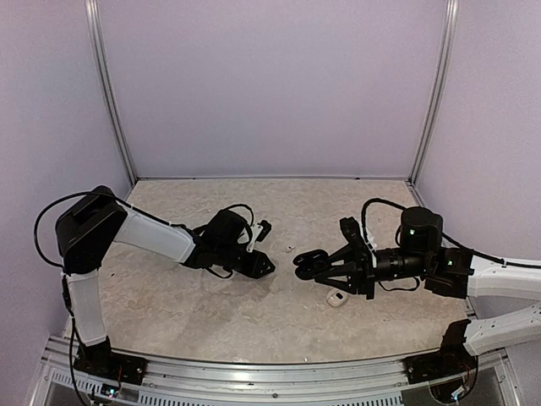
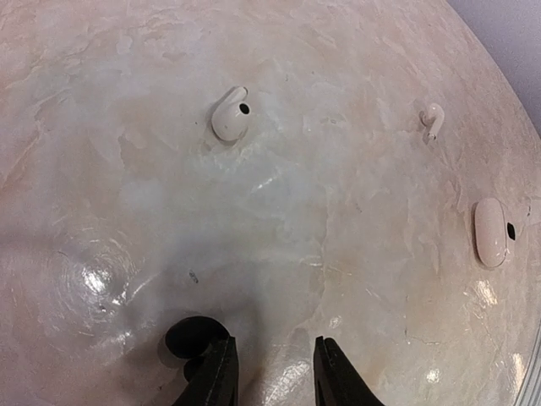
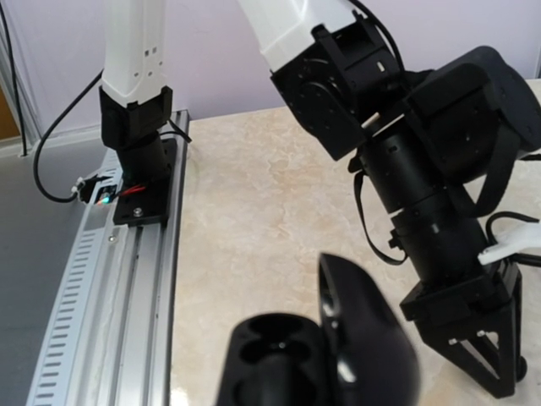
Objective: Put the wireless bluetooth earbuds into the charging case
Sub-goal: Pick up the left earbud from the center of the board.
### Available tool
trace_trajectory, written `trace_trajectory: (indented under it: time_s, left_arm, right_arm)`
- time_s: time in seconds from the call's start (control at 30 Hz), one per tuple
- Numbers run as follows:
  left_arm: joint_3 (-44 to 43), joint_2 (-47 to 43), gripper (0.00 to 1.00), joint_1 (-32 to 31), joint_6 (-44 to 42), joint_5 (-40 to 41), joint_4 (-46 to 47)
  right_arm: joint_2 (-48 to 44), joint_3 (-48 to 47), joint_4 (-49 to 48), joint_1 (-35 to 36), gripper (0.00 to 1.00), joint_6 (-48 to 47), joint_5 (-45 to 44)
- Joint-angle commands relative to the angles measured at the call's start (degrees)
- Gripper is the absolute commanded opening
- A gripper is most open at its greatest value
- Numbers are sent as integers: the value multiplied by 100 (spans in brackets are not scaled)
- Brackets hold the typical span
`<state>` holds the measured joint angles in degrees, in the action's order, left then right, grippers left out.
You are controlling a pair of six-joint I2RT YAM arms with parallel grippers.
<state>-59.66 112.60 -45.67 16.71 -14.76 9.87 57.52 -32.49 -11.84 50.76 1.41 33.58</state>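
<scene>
- Covering the floor of the cell, the table (image 1: 211,326) is a pale beige slab with a cloudy, marbled pattern. Its glossy finish throws back soft glare in the left wrist view.
- A ribbed aluminium rail (image 3: 101,296), slotted and matt grey, runs along its near edge, with an arm base bolted onto it.
- The left arm (image 1: 156,235) has a smooth white shell between bulky matt black joints. The right arm (image 1: 507,275) is built the same, and loose black cables loop off both.
- The left gripper (image 2: 272,355) hangs low over the table. Its two thin, black, wedge-shaped fingers (image 2: 218,376) are spread apart, with bare table showing between them.
- The right gripper (image 1: 301,262) is closed on the charging case (image 3: 330,355), held clear of the table. Its fingers merge with the black plastic, so the exact contact cannot be made out.
- The case is a glossy black oval pod, hinged open, with round hollows in its base and a domed lid standing up. Blur hides whether anything sits in the hollows.
- A smooth white oval piece (image 2: 490,233) with a black dot lies flat on the table, well apart from the left gripper.
- A white teardrop-shaped bud (image 2: 230,117) with a black dot and a smaller white stemmed bud (image 2: 432,118) lie ahead of the left fingers.
- One of the wireless bluetooth earbuds (image 2: 190,334), as far as can be told, is the tiny black curled, rounded piece right against the outer side of one left finger. The other cannot be made out.
</scene>
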Motion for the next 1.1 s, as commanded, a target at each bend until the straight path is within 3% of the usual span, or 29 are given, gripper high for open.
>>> trace_trajectory:
  time_s: [0.0, 0.6, 1.07]
  left_arm:
    - [-108, 40, 33, 56, 71, 99, 109]
    - [-45, 25, 32, 242, 114, 503, 8]
    - [-72, 12, 20, 330, 22, 689, -188]
  right_arm:
    - [-79, 67, 6, -41, 0, 61, -10]
    - [-40, 43, -7, -40, 0, 48, -28]
    - [-31, 6, 6, -44, 0, 36, -51]
